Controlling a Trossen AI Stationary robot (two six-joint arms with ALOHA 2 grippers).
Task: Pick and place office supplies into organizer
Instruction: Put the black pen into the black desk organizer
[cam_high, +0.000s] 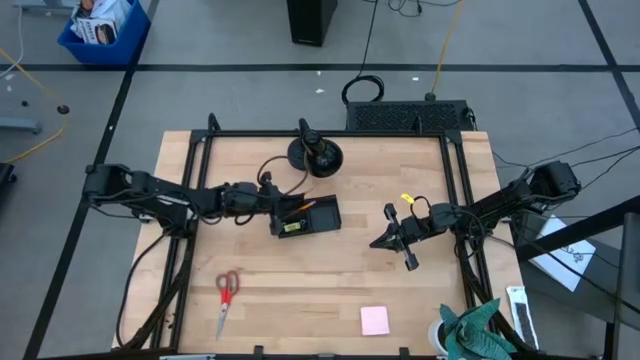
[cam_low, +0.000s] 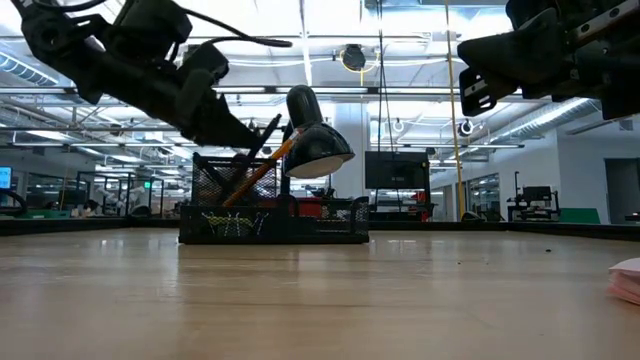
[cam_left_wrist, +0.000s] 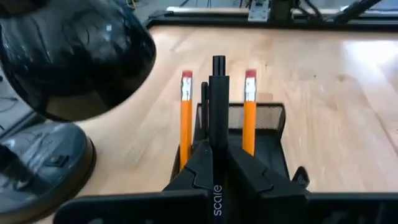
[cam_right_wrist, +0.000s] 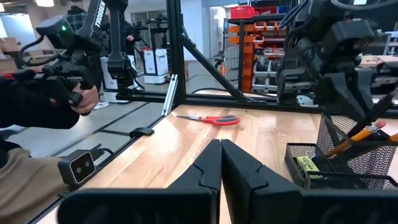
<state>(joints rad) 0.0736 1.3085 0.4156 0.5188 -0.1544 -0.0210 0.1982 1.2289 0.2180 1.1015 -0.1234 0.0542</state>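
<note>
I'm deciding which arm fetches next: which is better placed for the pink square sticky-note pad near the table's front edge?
Right, probably. The right gripper hangs shut and empty on the pink square sticky-note pad's side of the table. The left gripper is busy at the black mesh organizer, clamped on a black pen.

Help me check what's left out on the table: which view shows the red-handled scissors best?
The high view: the red-handled scissors lie fully visible from above on the table's near-left part. The right wrist view shows them far off, flat and foreshortened. The low and left wrist views miss them.
</note>
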